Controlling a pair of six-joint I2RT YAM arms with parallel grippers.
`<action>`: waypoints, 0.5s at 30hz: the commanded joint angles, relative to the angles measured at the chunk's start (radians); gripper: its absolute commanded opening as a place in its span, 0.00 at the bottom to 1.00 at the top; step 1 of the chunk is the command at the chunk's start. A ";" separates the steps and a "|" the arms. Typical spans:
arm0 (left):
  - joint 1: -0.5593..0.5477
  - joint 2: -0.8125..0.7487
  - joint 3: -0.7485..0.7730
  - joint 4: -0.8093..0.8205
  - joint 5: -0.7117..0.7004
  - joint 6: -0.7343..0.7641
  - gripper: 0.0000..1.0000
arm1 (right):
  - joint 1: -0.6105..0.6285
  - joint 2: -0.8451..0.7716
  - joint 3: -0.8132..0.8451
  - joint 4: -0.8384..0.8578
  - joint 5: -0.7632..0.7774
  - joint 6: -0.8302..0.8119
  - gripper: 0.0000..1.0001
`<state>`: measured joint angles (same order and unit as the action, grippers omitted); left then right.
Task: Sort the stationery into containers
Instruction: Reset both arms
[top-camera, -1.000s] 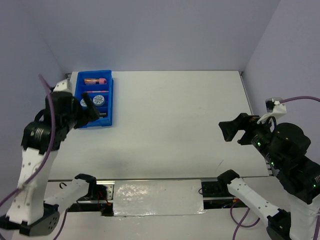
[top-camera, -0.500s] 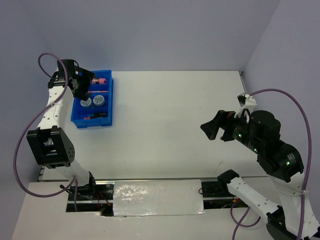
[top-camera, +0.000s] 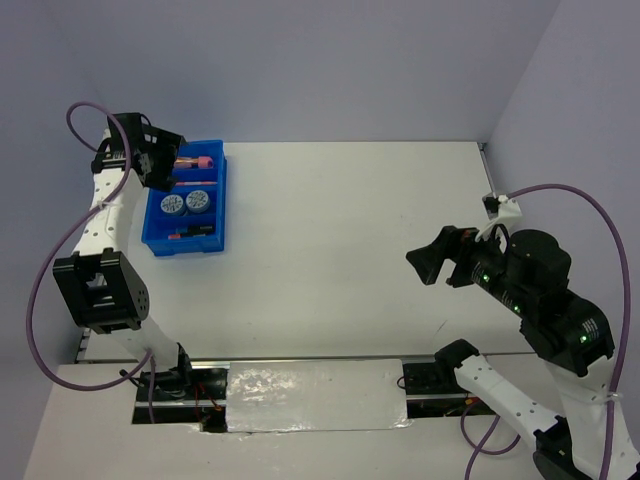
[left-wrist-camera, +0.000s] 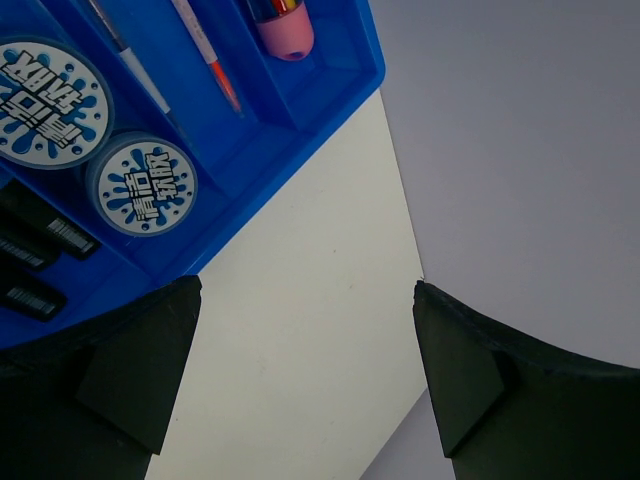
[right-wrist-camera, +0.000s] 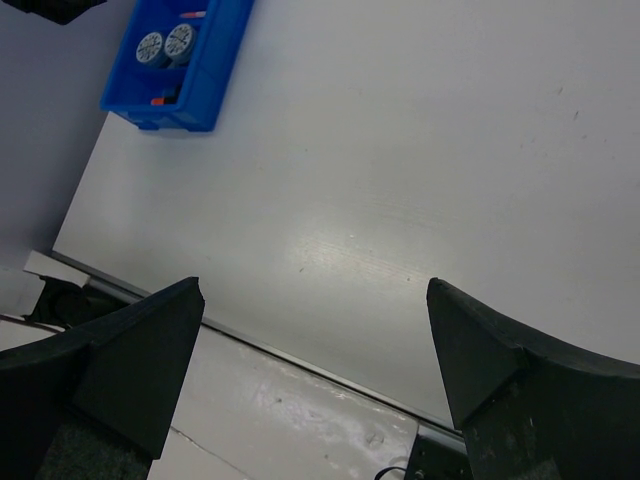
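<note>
The blue tray (top-camera: 221, 200) stands at the table's far left. It holds two blue-white discs (top-camera: 172, 206), a pink-capped tube (top-camera: 195, 161) and black highlighters (top-camera: 195, 231). My left gripper (top-camera: 165, 165) hangs open and empty over the tray's far left corner. The left wrist view shows the tray (left-wrist-camera: 290, 150), the discs (left-wrist-camera: 147, 185), the tube's pink cap (left-wrist-camera: 283, 25), a grey stick (left-wrist-camera: 130, 65), an orange stick (left-wrist-camera: 215, 75) and highlighters (left-wrist-camera: 40, 250) beyond the open left gripper (left-wrist-camera: 305, 380). My right gripper (top-camera: 440, 262) is open and empty, raised over the table's right side.
The right wrist view shows the open right gripper (right-wrist-camera: 315, 370), the tray (right-wrist-camera: 215, 75) far off at the upper left, and the table's near edge with a metal rail (right-wrist-camera: 300, 365). Grey walls close the table at the back and both sides.
The left arm has stretched out from near its base to the far left, bringing its gripper over the tray's back corner. The right gripper has shifted a little left.
</note>
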<state>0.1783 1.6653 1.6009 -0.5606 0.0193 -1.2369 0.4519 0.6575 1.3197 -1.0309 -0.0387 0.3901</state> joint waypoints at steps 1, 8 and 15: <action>0.013 -0.021 0.004 0.010 -0.015 0.020 0.99 | 0.005 0.014 -0.014 0.063 0.022 -0.020 1.00; 0.026 -0.004 0.010 0.010 -0.004 0.034 0.99 | 0.005 0.019 -0.030 0.089 0.020 -0.025 1.00; 0.029 0.014 0.027 -0.001 0.010 0.045 0.99 | 0.007 0.028 -0.034 0.089 0.011 -0.037 1.00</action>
<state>0.2024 1.6726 1.5970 -0.5694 0.0238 -1.2106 0.4519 0.6769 1.2938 -0.9878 -0.0303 0.3729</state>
